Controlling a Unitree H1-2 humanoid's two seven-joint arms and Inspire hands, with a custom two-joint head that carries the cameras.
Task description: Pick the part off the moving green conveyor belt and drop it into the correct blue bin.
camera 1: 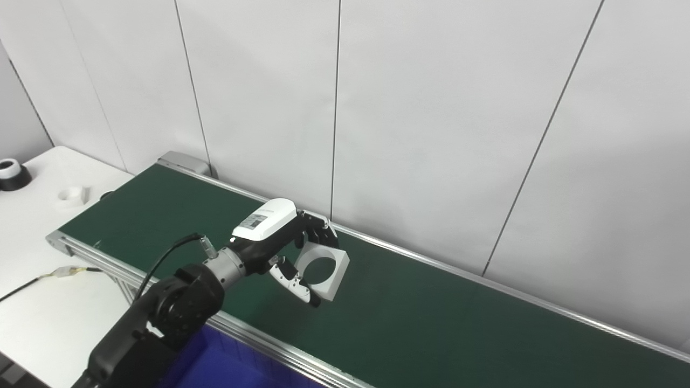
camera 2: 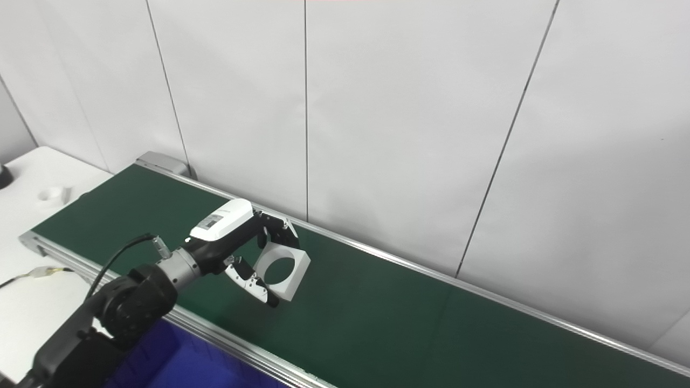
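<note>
A white square part with a round hole (camera 1: 340, 269) is tilted up over the green conveyor belt (camera 1: 431, 312), near its middle. My left hand (camera 1: 280, 242) is shut on it, with fingers over its far edge and the thumb against its near edge; the hand also shows in the right eye view (camera 2: 237, 240), as does the part (camera 2: 298, 272). A blue bin (camera 1: 226, 361) lies below the belt's near rail, partly hidden by my left arm. My right hand is not in view.
A white table (camera 1: 32, 226) stands to the left, with a small white ring part (camera 1: 71, 196), a black and white round object (camera 1: 12, 173) and a cable with a connector (camera 1: 64, 272). A grey panel wall runs close behind the belt.
</note>
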